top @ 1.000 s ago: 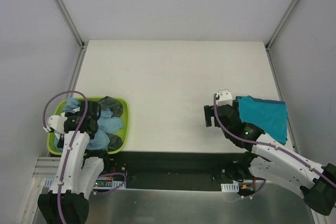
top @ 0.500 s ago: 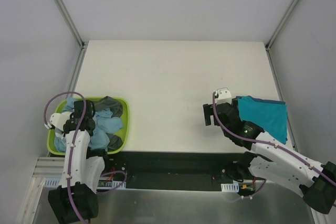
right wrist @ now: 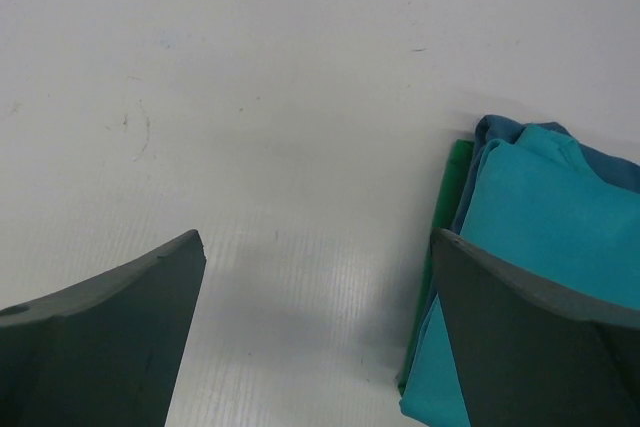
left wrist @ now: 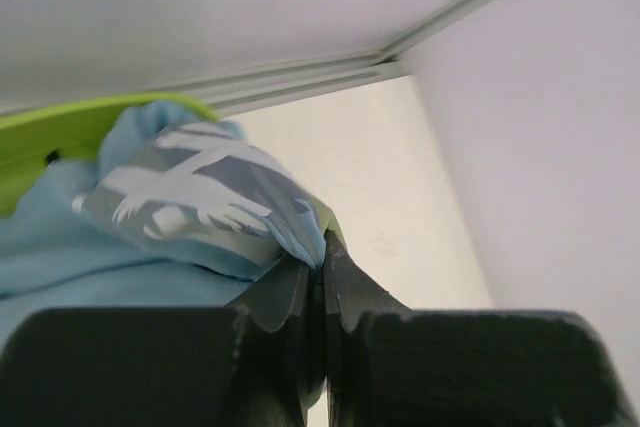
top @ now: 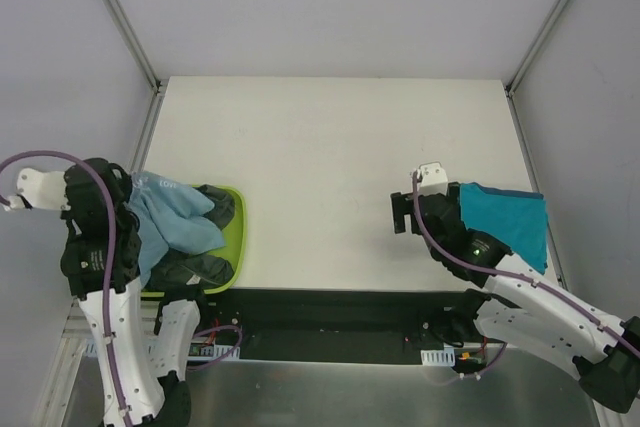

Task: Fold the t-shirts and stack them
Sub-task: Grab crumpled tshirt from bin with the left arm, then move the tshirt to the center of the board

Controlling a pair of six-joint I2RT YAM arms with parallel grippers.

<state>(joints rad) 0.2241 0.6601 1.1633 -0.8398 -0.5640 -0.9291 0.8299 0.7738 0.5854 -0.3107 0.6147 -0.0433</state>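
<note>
At the far left of the overhead view, the left gripper [left wrist: 322, 272] has its jaws pressed together on a fold of the light blue t-shirt [top: 172, 215]. The wrist view shows the pinched cloth bunched right at the fingertips, its white printed marks facing the camera. From there the shirt drapes rightward and down over the lime-green tub [top: 236, 232], which sits at the lower left corner of the tabletop [top: 330, 137]. Dark grey t-shirts [top: 213, 203] lie crumpled in the tub beneath and beside the blue one (how many cannot be told).

The middle of the tabletop is bare white.

At the right of the frame the right gripper [right wrist: 315, 247] hovers low with its fingers spread wide and nothing between them. Just to its right, the folded teal t-shirt [top: 508, 223] lies flat on the tabletop near the right edge, with a darker layer showing along its left side in the wrist view.
</note>
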